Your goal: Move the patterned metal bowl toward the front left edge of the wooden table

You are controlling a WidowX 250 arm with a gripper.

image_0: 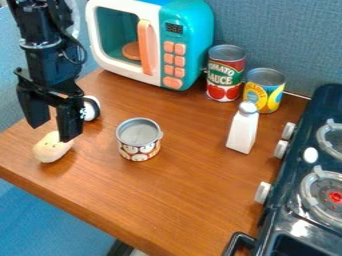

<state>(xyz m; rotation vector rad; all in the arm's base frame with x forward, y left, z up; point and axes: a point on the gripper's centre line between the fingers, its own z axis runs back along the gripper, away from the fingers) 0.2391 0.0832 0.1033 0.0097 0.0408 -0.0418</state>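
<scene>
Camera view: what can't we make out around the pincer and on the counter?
All in the camera view:
- Tan oblong thing: upper right edge hidden by the pincer; contact unclear.
- Black-and-white round thing: left part behind the pincer.
- Orange disc: right side behind the microwave handle.
- Yellow can: lower left behind the white shaker.
- Stove: cut off by right and bottom edges.

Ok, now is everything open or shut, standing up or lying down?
Gripper: open, over the pale lumpy toy.
Pale lumpy toy: lying down.
Mushroom can: standing upright.
Tomato can: standing upright.
Yellow-and-blue can: standing upright.
White shaker: standing upright.
Toy microwave door: looks shut.
Stove knobs: can't tell if on or off.
</scene>
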